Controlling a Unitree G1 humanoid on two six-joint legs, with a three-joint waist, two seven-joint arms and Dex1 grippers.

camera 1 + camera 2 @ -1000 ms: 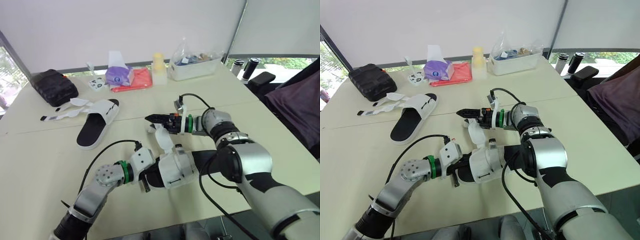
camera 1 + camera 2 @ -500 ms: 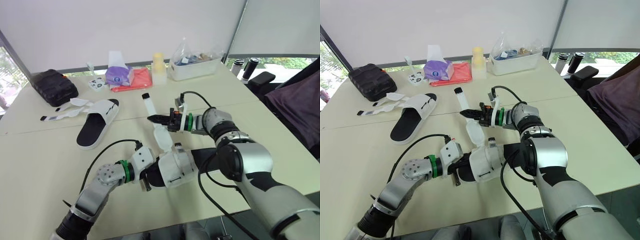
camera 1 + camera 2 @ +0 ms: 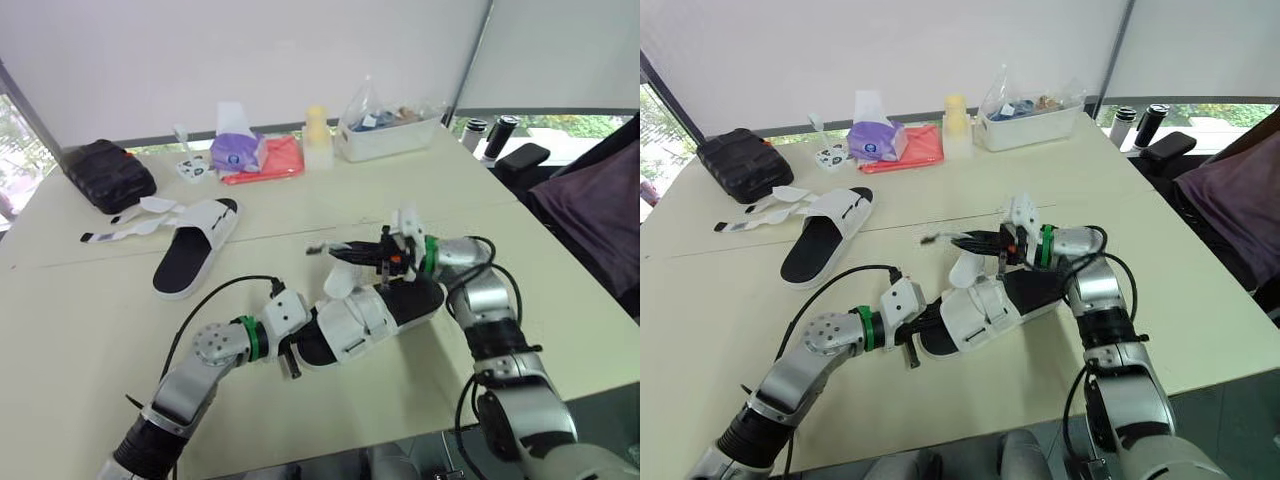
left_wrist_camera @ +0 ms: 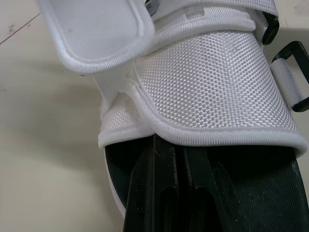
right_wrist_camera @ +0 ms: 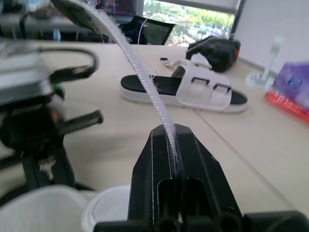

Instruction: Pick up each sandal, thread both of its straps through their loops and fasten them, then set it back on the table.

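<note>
A white sandal with a black sole (image 3: 357,322) lies low over the near middle of the table. My left gripper (image 3: 300,350) is shut over its black insole, with the black fingers (image 4: 169,193) tucked under the white upper. My right gripper (image 3: 347,257) hangs just above the sandal, shut on one thin strap (image 5: 133,58), which runs out past the fingertips. The other wide strap flap (image 4: 96,34) hangs loose. A second white sandal (image 3: 195,247) rests flat at the left with its straps (image 3: 130,226) undone and spread out.
Along the far edge sit a black pouch (image 3: 110,172), a purple tissue pack (image 3: 238,150), a red cloth (image 3: 268,160), a yellow bottle (image 3: 317,135) and a clear container (image 3: 387,130). A dark chair (image 3: 590,200) stands off the table's right side.
My right gripper closed on the strap, then its arm moved up a little and right, lifting the strap above the sandal. The sandal has turned in my left gripper.
</note>
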